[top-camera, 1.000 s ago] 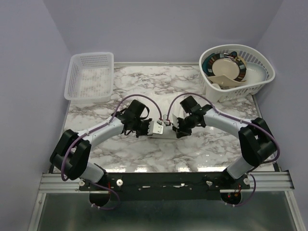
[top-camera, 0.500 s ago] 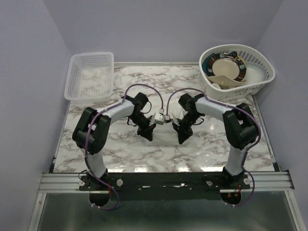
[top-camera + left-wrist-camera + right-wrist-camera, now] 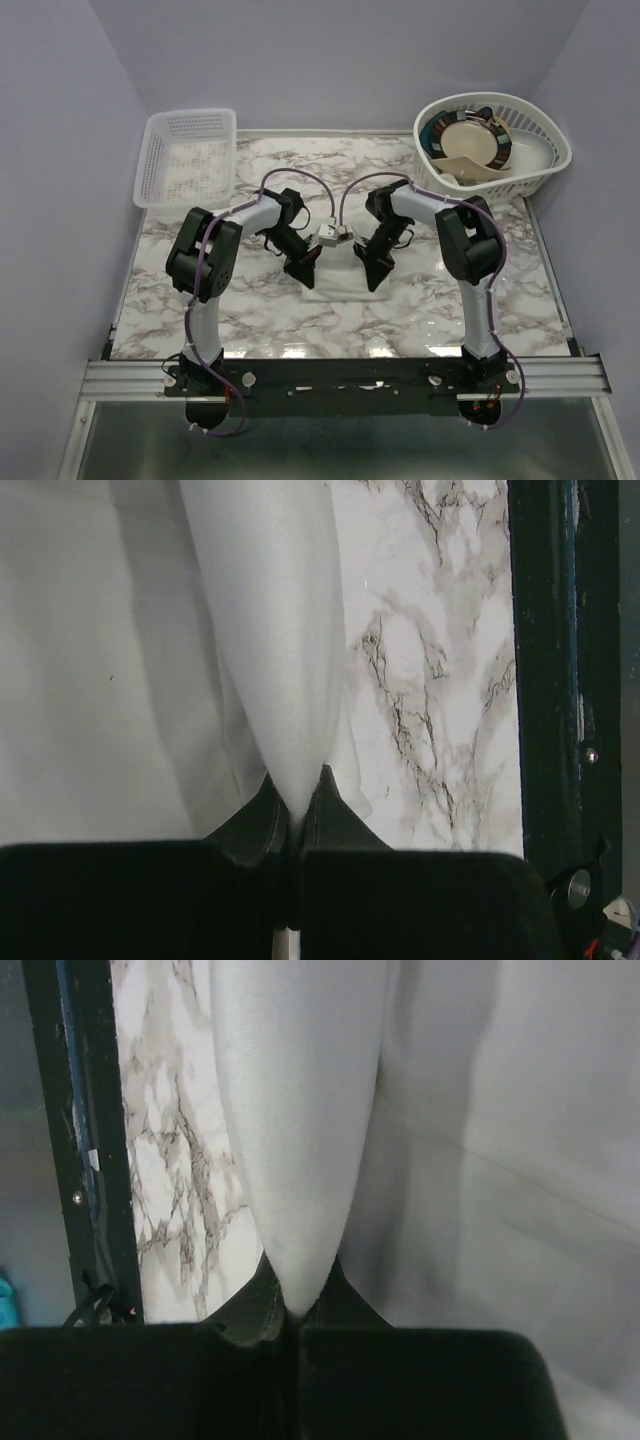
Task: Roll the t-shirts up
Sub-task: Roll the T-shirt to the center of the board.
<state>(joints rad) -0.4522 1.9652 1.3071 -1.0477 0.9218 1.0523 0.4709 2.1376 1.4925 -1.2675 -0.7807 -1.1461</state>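
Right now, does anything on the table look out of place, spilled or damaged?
Nothing looks spilled or damaged. The left gripper and the right gripper are each shut on a fold of the white t-shirt. The only untidy spot is the dishes leaning unevenly in the round basket at far right.

White t-shirt (image 3: 270, 630), grey-veined white marble table (image 3: 430, 680), white lattice basket (image 3: 190, 115)

The t-shirt (image 3: 270, 630) is cropped in both wrist views, seemingly part-hidden overhead.

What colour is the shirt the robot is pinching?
The t-shirt is white, clearest in the left wrist view.
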